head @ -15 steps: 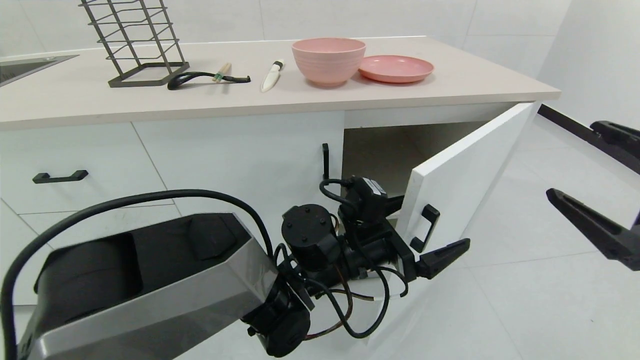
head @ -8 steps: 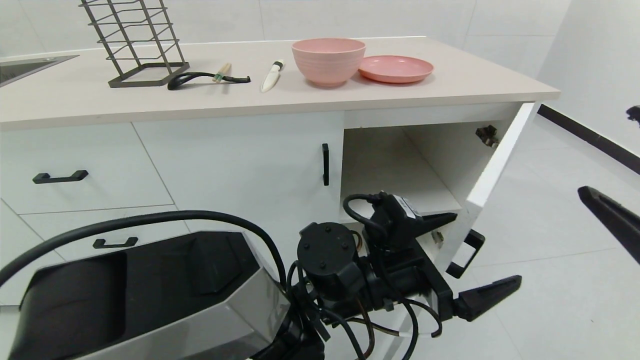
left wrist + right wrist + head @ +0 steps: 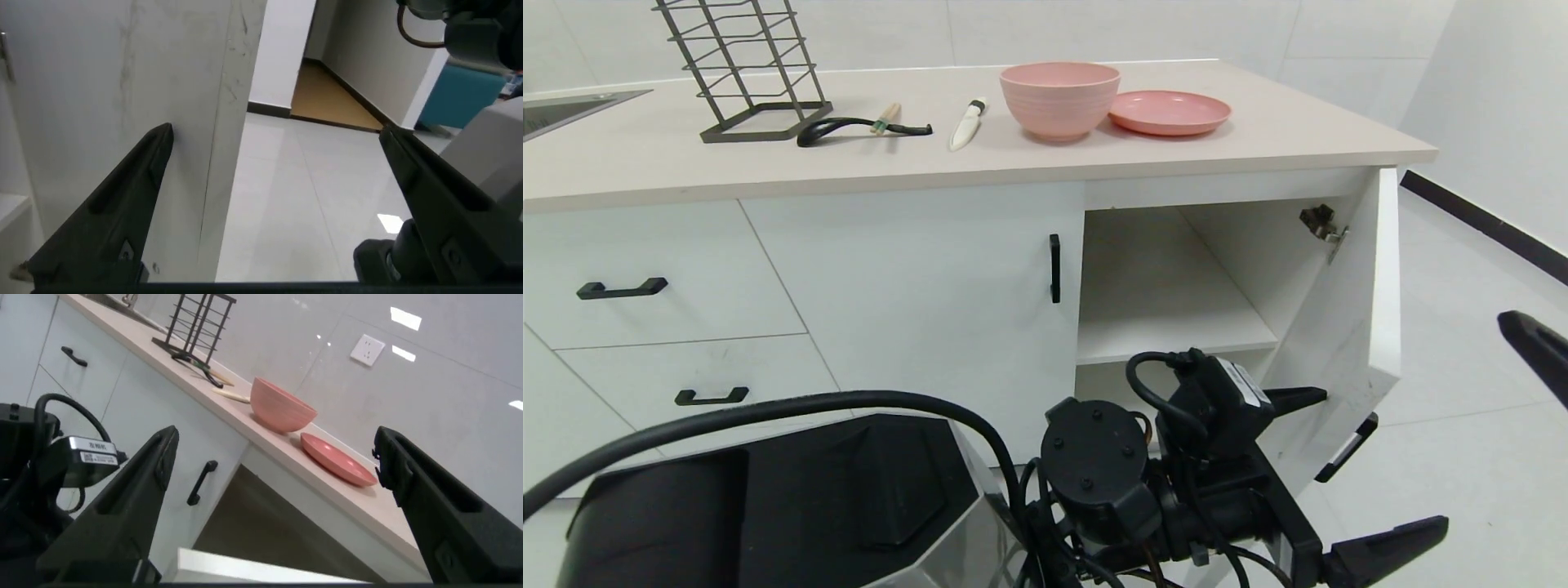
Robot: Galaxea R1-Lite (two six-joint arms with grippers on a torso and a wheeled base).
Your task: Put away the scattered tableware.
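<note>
The left gripper (image 3: 1384,457) and right gripper (image 3: 275,434), both spread empty, should clear the lower-right cabinet door (image 3: 1347,327) before fetching the bowl (image 3: 1059,98).

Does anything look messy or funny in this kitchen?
Nothing is spilled or broken. A black ladle, chopsticks and a knife lie loose at odd angles on the counter beside the wire rack, the ladle's handle crossing the chopsticks. Below the pink plate, the cabinet door stands wide open.
</note>
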